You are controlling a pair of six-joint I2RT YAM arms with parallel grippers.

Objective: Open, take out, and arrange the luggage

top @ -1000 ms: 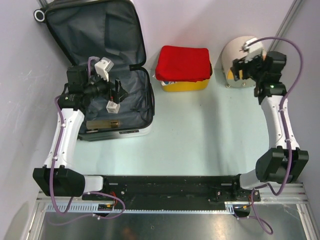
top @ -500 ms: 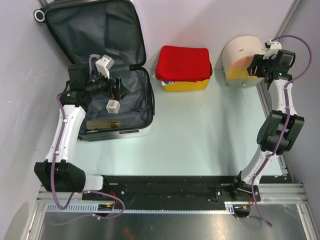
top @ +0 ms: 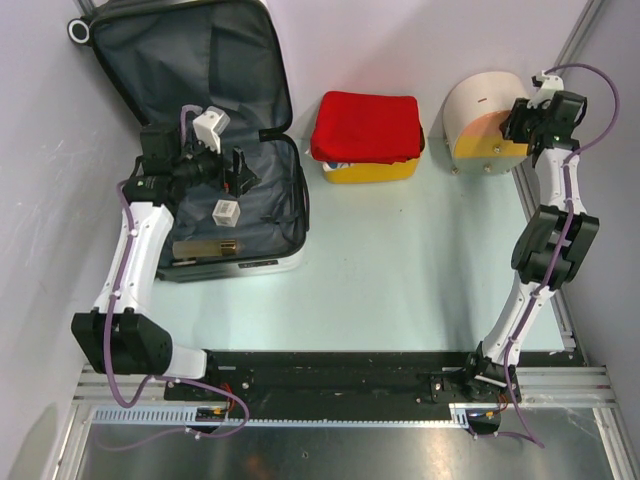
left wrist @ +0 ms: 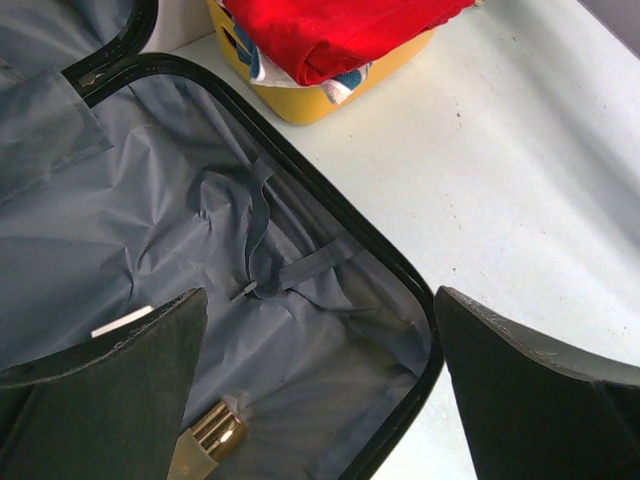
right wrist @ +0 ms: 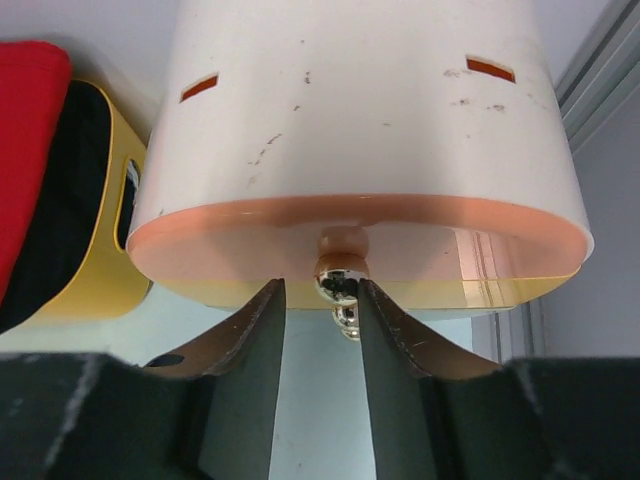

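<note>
Now, R claw [right wrist: 318,292] stands narrow, fingers [right wrist: 250,340] either side of the chrome knob [right wrist: 340,272] on the drawer box [right wrist: 360,120]; can't tell if it bites yet. Best: seat knob deep betw. them, then pull straight out, level, so box doesn't skid. Bare tabletop [top: 420,260] in front gives room; basket [top: 372,172] just left, frame post [top: 585,28] tight on right. Far left the luggage [top: 262,205] lies open, L claw [left wrist: 318,310] wide above its lining, rim just under one finger, so lift before swinging.
</note>
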